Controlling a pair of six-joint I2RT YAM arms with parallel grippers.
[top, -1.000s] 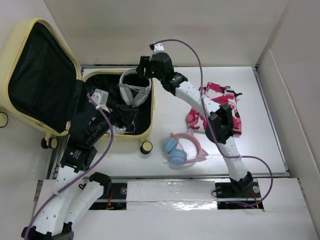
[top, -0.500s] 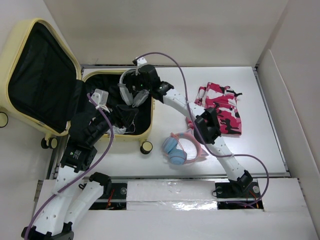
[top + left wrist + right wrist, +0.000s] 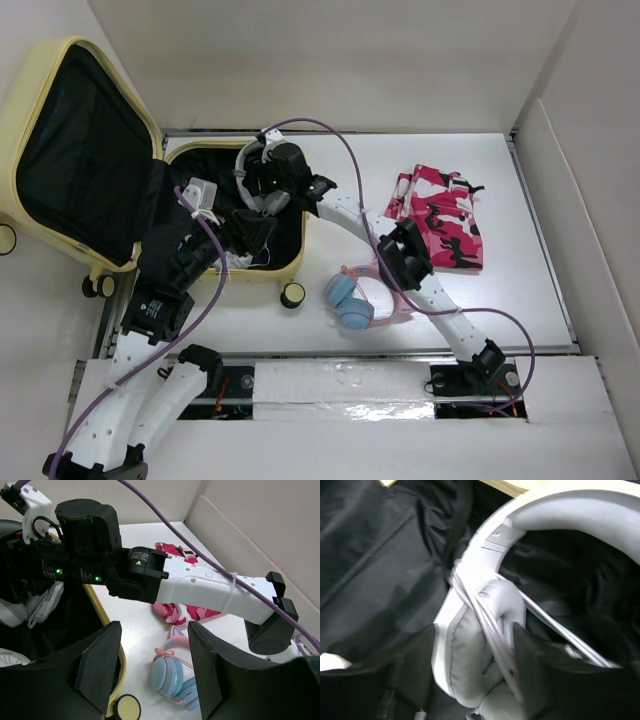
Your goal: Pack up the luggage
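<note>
One luggage (image 3: 258,272), pale yellow hard shell, at the far left of the bench (image 3: 500,300), opened in two halves side by side. Base half flat on the bench with black lining facing up; lid (image 3: 75,160) raised and leaning out past the bench's left edge. Long axis near to far, wheel end toward the arm bases, top end toward the back wall. Three wheels (image 3: 291,295) counted in the top view, all along the near side.

Inside the base: one pair of grey headphones (image 3: 475,630), one white charger (image 3: 203,190) with its cable, and one black item (image 3: 255,228) of a kind not clear.

On the bench, right of the luggage: one pair of pink-and-blue cat-ear headphones (image 3: 358,295) just beside the near right wheel, and one pink camouflage garment (image 3: 440,215) farther right.

Right end effector (image 3: 268,180) down in the base, fingers spread on either side of a grey ear cup; contact impossible to tell through the blur.

Left end effector (image 3: 152,630) above the near edge of the base, jaws wide apart, nothing between them.
</note>
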